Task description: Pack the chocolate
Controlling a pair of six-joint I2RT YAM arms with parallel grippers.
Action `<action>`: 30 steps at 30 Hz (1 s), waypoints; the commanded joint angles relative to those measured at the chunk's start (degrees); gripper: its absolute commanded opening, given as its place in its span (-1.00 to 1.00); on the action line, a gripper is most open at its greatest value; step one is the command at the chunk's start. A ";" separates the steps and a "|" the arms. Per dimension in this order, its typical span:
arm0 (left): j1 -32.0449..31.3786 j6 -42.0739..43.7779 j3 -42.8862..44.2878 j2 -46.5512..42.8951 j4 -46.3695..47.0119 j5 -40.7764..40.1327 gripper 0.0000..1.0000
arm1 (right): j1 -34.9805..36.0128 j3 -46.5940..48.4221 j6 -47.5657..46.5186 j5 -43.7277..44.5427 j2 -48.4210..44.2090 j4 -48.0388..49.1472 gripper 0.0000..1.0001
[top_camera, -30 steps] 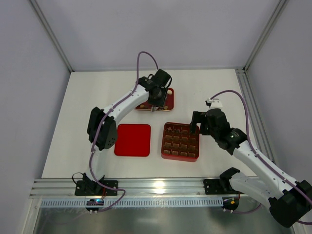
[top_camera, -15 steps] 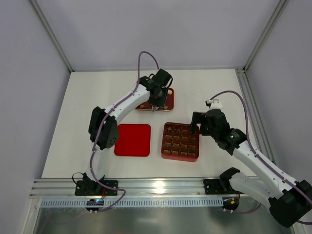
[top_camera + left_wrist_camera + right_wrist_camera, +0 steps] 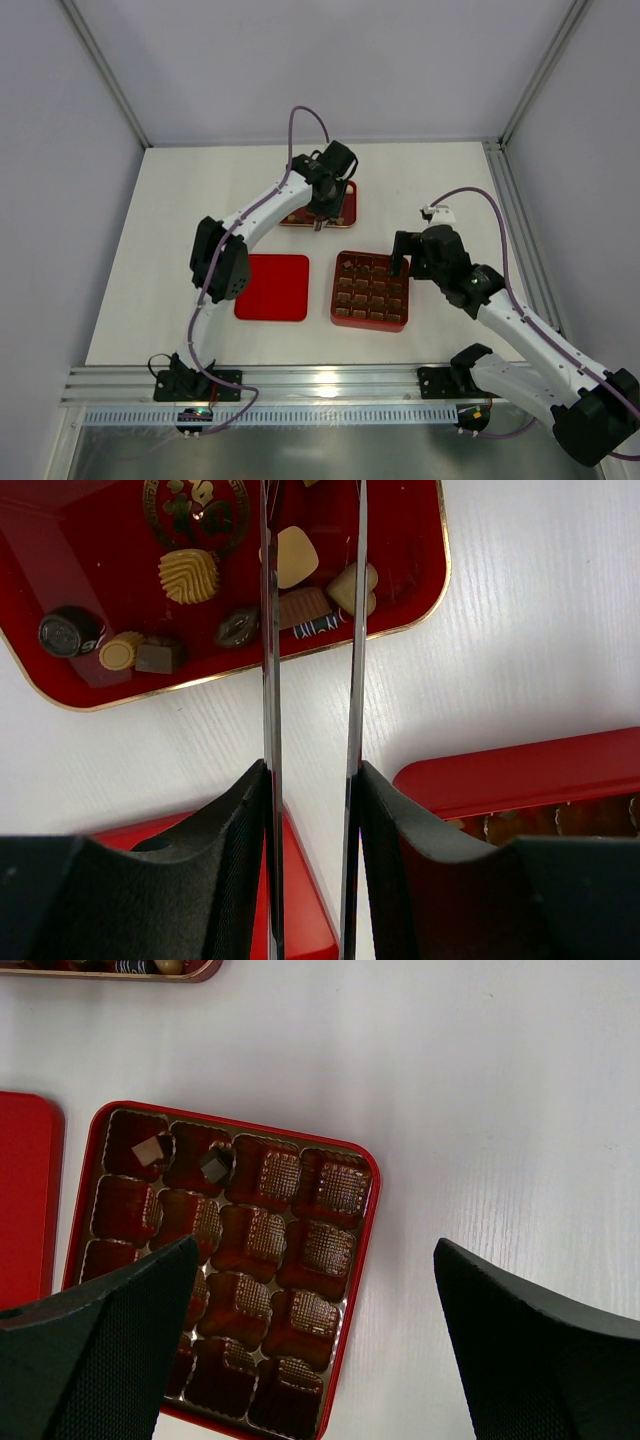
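**Left blades at the tray's near rim, right fingers spread above the box**

My left gripper [image 3: 318, 222] reaches to the far middle of the table [image 3: 440, 180]. Its two thin blades stand parallel with a narrow gap between them, and they cross the gold near rim of the red tray [image 3: 405, 540]. Most of the chocolate [image 3: 188, 573] lies loose in that tray: tan, cream and dark pieces bunched toward its near edge. A brown piece with a striped side [image 3: 305, 608] shows in the gap between my blades. I cannot tell whether I am pinching it or only hanging over it, since the blade tips run out of my wrist view.

Near the tray a strip of bare white table separates it from the flat red lid [image 3: 272, 287] on the left and the gridded red box [image 3: 328, 1188] on the right. Another bare strip runs between the lid and the box.

My right gripper [image 3: 316, 1242] hangs over the box with its fingers spread wide and nothing between them. Two dark pieces sit in the two leftmost cells of the box's far row. The other cells I can see show their ribbed brown liner. To the right of the box's rim and beyond its far rim the table is plain white.
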 commanded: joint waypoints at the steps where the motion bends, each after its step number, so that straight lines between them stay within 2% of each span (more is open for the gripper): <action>1: -0.20 0.73 2.18 -0.03 -0.48 -0.87 -0.22 | -0.23 0.09 0.48 0.13 -0.53 2.33 1.00; 10: -0.29 0.29 2.62 -0.20 -1.01 -0.44 -0.25 | -0.14 0.18 0.40 0.21 -1.05 1.89 0.99; 16: -0.29 0.55 2.88 -0.82 -1.54 -0.79 -0.40 | -0.14 0.44 0.31 0.22 -0.97 1.63 1.00; 30: -0.37 1.61 3.59 -3.89 -3.47 -1.58 -0.47 | -0.14 0.79 0.66 0.04 -0.79 1.71 1.00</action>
